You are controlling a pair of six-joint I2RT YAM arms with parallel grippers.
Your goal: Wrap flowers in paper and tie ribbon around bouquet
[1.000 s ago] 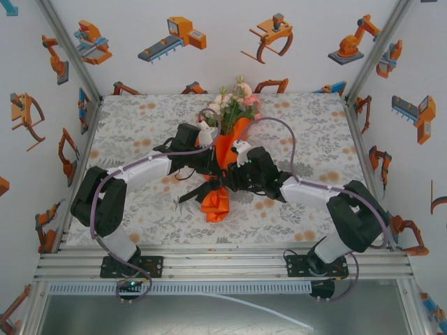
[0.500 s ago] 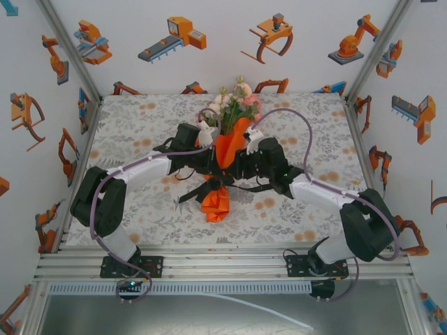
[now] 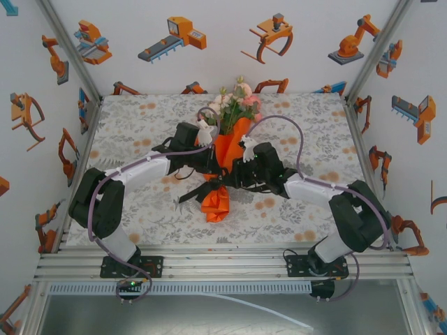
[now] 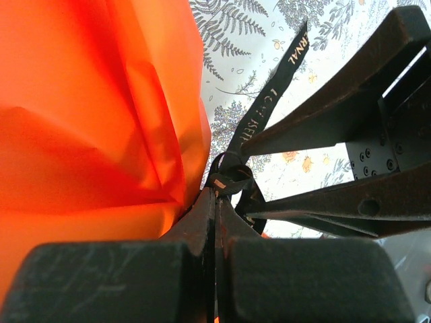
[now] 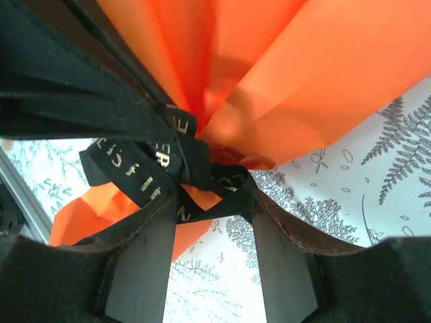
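Observation:
The bouquet stands mid-table, its orange paper [image 3: 227, 148] wrapped as a cone with the flowers [image 3: 237, 105] above the rim. A black ribbon [image 4: 269, 108] with light lettering is knotted round the cone's waist [image 5: 180, 156]. My left gripper [image 4: 217, 192] is shut on the ribbon right beside the knot, against the paper [image 4: 87, 114]. From the other side my right gripper [image 5: 209, 195] stands open, with ribbon strands crossing between its fingertips. Its fingers [image 4: 337, 124] reach in beside the left one. Both grippers meet at the waist, the left gripper [image 3: 207, 162] and the right gripper [image 3: 236, 166].
The paper's lower end [image 3: 215, 202] spreads on the floral tablecloth [image 3: 140, 118], with loose ribbon tails [image 3: 190, 193] beside it. The right arm's cable [image 3: 290, 136] loops above the table. Patterned walls close in on three sides.
The right arm swung away from the bouquet, then came back a little toward its waist, its jaws slightly wider than a second ago. The left gripper has stayed shut on the ribbon.

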